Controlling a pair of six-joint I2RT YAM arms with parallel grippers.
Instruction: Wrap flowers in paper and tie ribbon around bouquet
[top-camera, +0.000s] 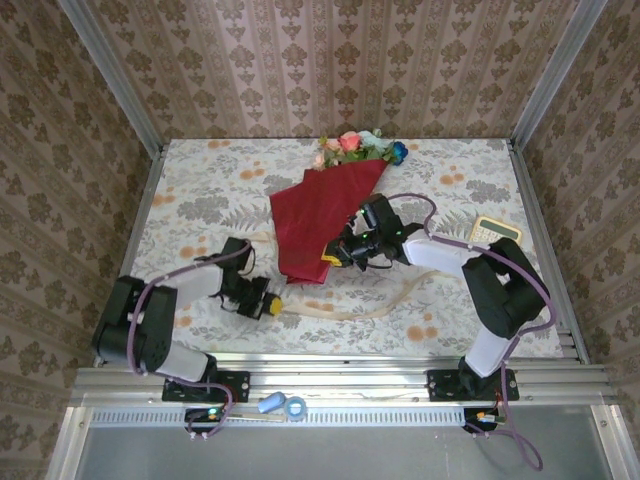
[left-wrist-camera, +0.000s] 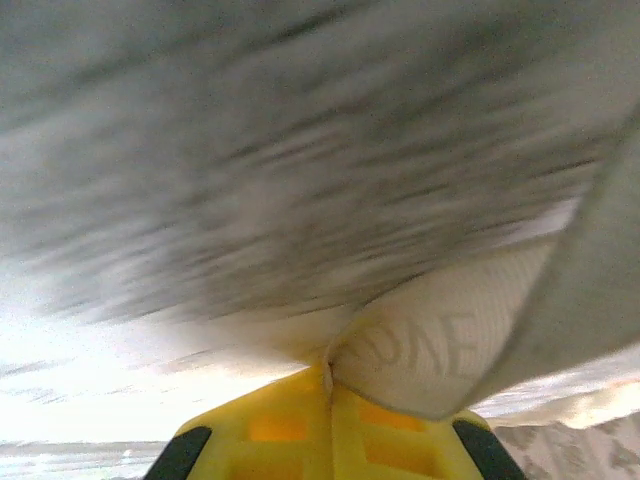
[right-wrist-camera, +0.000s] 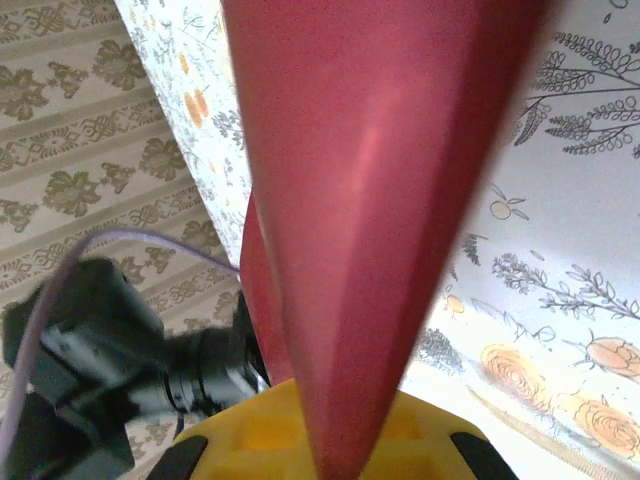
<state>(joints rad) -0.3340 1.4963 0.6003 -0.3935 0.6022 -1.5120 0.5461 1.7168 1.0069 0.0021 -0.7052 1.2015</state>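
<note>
Nearest to us, on the metal rail between the arm bases, lie two small blue items (top-camera: 284, 405); we cannot tell what they are. Just beyond, on the left of the flowered tablecloth (top-camera: 200, 190), the left gripper (top-camera: 270, 303) lies low and points right, its yellow fingers together and clamped on the ribbon (top-camera: 330, 316). In its wrist view we see the ribbon (left-wrist-camera: 440, 345) pinched where the yellow jaws meet. It then folds up and away to the right, with faint lettering on it. From above, the ribbon runs right from that grip along the near part of the table and curves up toward the right arm.

A little farther, at mid-table, the right gripper (top-camera: 331, 259) points left and is closed on the narrow near end of the paper (top-camera: 305, 230). Its wrist view shows the crimson paper (right-wrist-camera: 370, 200) tapering down into the yellow jaws, with the left arm (right-wrist-camera: 100, 350) beyond. The bouquet (top-camera: 340, 195) lies slanted, with its narrow end near and its wide end far and to the right. The flowers (top-camera: 355, 145) spill out at the table's far edge. A small beige device (top-camera: 497, 231) sits to the right, apart from the bouquet.
</note>
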